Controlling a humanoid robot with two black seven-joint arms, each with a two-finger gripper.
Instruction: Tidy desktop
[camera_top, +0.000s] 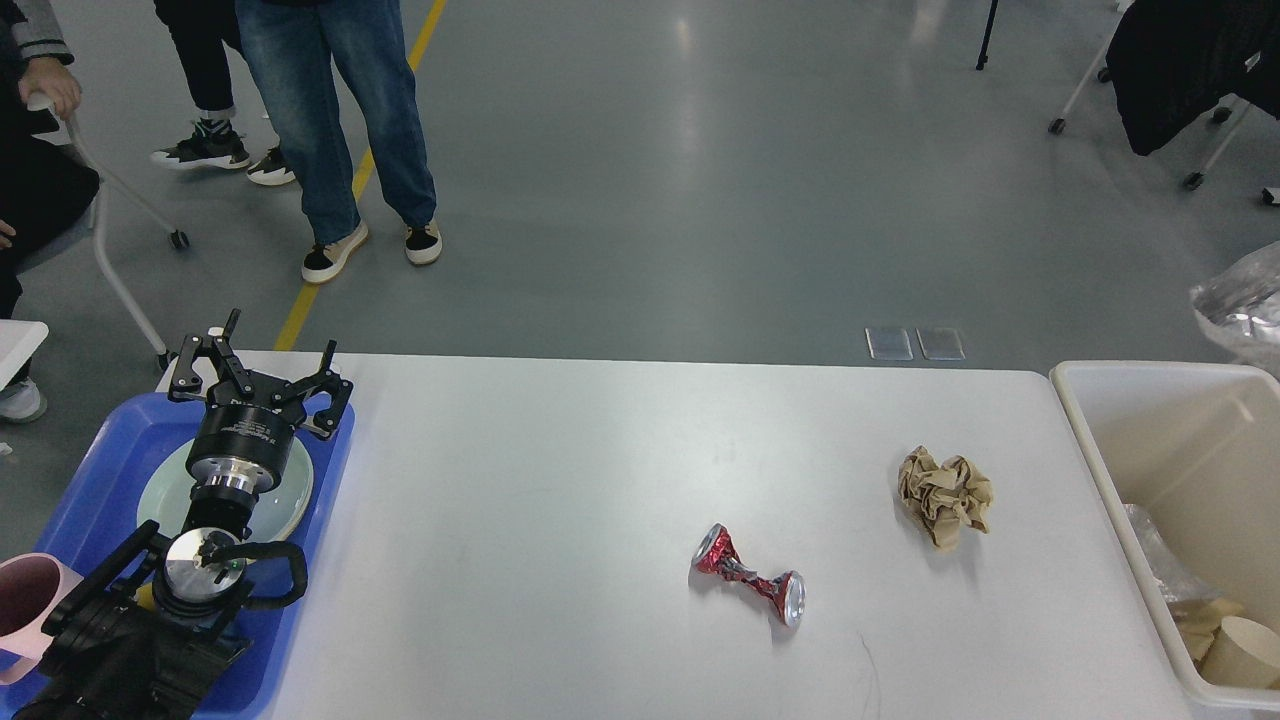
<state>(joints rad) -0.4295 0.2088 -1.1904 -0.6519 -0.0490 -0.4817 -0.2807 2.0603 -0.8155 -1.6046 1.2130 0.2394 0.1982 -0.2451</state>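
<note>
Desktop (560, 480): white, rounded corners, filling the lower middle of the head view; its long axis is seen running left to right, with the far edge toward the grey floor.

Far left: a blue tray (330, 470) is seen at the desktop's left end. A pale green plate (290, 500) lies in it, largely covered by the left arm. A pink mug (25, 600) is seen at the tray's near left corner, partly cut by the frame edge; whether it rests inside the tray cannot be told.

Left gripper (260, 375): held over the far part of the tray, above the plate, fingers spread apart, nothing between them.

Centre right: a crushed red can (750, 577) lies on its side on the desktop, pinched at the waist, its long axis running from far left to near right, silver ends exposed. Further right, well apart from it, a crumpled brown paper ball (943, 495) rests on the desktop.

Right end: a cream-white bin (1085, 430) is seen just beside the desktop's right edge. In its near part a paper cup (1240, 650), some tan scraps (1195, 615) and clear film (1150, 555) are seen.

Right edge: a piece of crinkled silver foil (1245, 305) is seen above the bin's far corner, cut by the frame. Right gripper is out of view.
</note>
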